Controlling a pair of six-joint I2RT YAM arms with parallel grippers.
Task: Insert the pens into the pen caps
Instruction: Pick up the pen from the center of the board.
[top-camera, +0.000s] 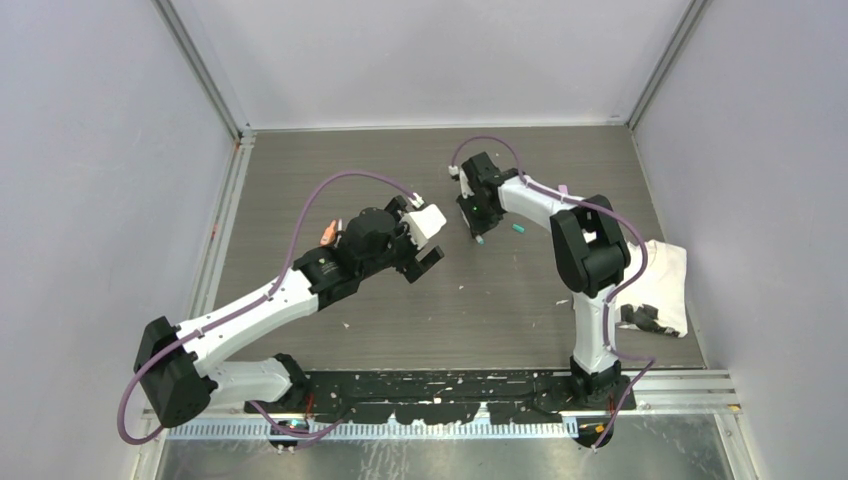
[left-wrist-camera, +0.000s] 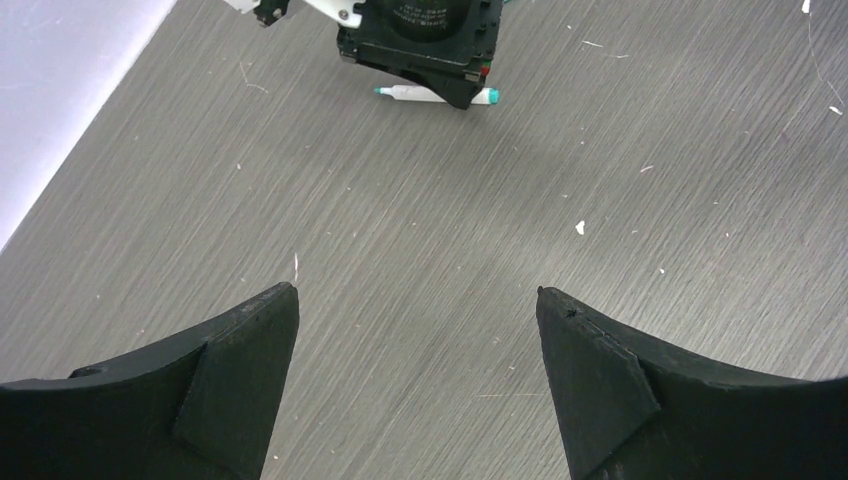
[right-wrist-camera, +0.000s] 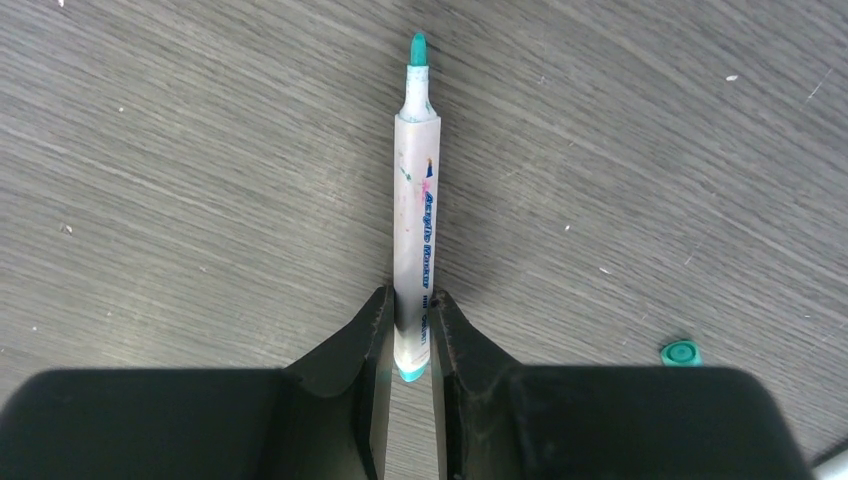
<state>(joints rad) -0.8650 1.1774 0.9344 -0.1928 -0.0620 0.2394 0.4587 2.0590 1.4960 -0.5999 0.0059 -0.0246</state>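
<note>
Fingers (right-wrist-camera: 365, 330) of the right gripper (right-wrist-camera: 410, 295) are clamped on a pen (right-wrist-camera: 418, 200), one pad against each side of its white barrel. They hold it close to the teal rear end. Most of the barrel, printed with blue lettering, sticks out beyond the fingertips and ends in a bare teal tip with no cap on it. The pen sits low over the grey wood-grain table (right-wrist-camera: 200, 150); whether it rests on the surface cannot be told.

A teal-green cap (right-wrist-camera: 680, 352) lies on the table just to the right of this gripper, apart from the pen. From above, the pair are in the far middle of the table, the cap (top-camera: 519, 228) lying right of the gripper (top-camera: 478, 232).

Across the table, the left gripper (left-wrist-camera: 415, 290) hangs over bare wood left of centre with its two fingers spread wide and nothing between them. Its camera looks toward the right gripper and shows the pen (left-wrist-camera: 410, 93) crossing beneath that gripper, teal at both ends.

A white cloth (top-camera: 665, 270) lies crumpled at the right edge. Small orange and pink pieces (top-camera: 328, 233) show beside the left arm, too small to tell pens from caps.
</note>
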